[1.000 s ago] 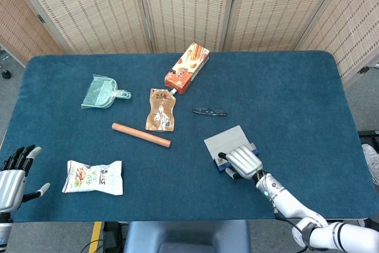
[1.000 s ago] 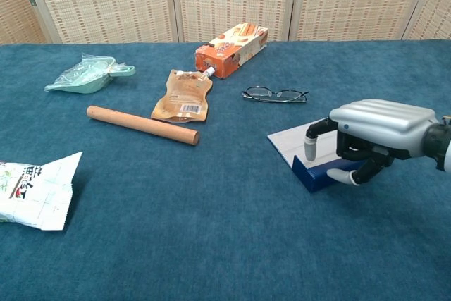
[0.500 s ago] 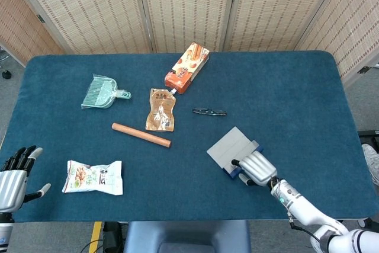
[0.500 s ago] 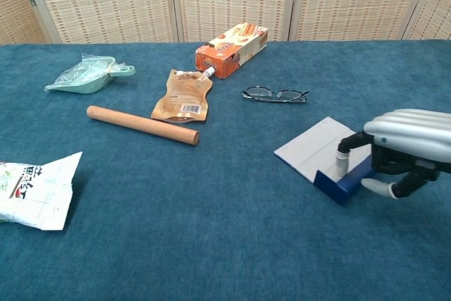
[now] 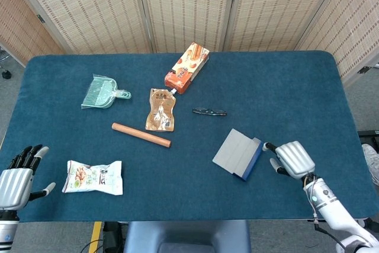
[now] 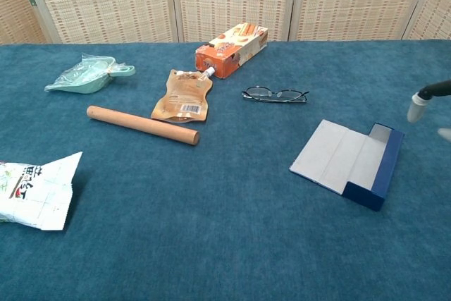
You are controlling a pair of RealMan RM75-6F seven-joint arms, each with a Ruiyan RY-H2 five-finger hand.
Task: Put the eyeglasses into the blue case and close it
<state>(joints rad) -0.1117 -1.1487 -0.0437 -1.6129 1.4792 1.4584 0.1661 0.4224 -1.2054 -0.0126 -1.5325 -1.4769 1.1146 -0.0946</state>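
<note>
Blue-carpeted tabletop [image 5: 308, 87], wicker screens behind | blue case [image 5: 238, 154] open, lower right of centre | eyeglasses [image 5: 209, 111] just above it, apart | right hand [image 5: 292, 158] beside case, empty, fingers curled | left hand [image 5: 16, 179] lower-left corner, fingers spread | risk: thin frame slipping, lid flopping shut early.

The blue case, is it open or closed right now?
Open. The blue case lies with its grey flap spread flat on the table, nothing inside; the eyeglasses lie apart from it.
</note>
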